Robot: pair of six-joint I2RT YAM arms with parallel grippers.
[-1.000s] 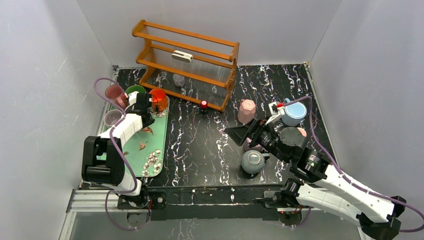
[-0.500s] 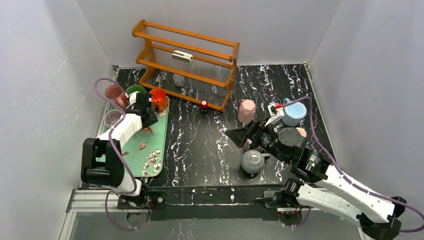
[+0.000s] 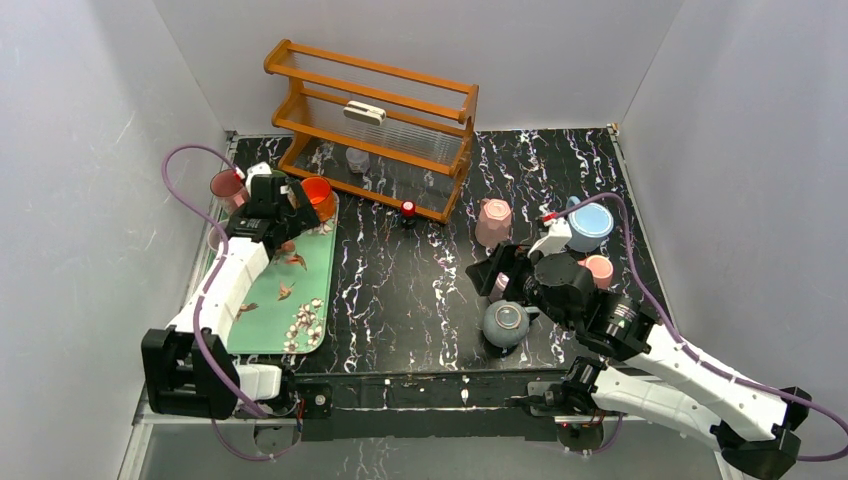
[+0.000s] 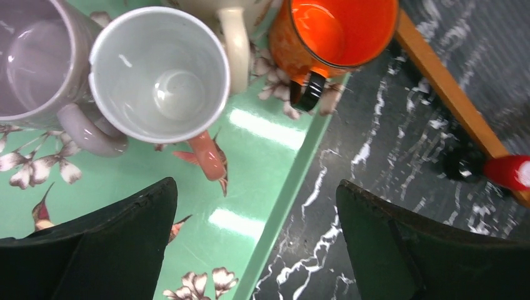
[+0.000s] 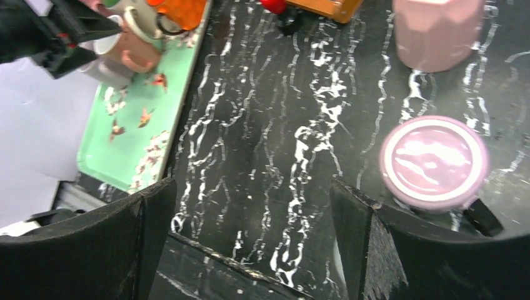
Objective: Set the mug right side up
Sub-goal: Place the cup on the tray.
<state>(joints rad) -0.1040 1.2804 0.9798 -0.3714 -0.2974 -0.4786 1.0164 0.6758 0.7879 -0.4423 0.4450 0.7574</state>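
Observation:
A white-lined mug with a pink handle [image 4: 159,75] stands upright on the green tray [image 4: 262,156], free of my left gripper [image 4: 256,234]. That gripper hangs open above the tray's right edge [image 3: 283,218], nothing between its fingers. On the right, several mugs sit upside down: a purple one [image 5: 434,159], a pale pink one [image 3: 493,222], a blue one [image 3: 588,228], a grey one [image 3: 505,323]. My right gripper [image 5: 253,225] is open over bare table, the purple mug just beside its right finger [image 5: 400,250].
An orange mug [image 4: 337,31], a lilac mug [image 4: 31,56] and a cream mug's handle [image 4: 234,37] crowd the tray's far end. A wooden rack [image 3: 375,125] stands at the back with a small red object [image 3: 408,208] at its foot. White walls close both sides.
My left gripper has opened, letting go of the mug on the tray, and has risen clear of it. The right gripper has shifted slightly right, still open.

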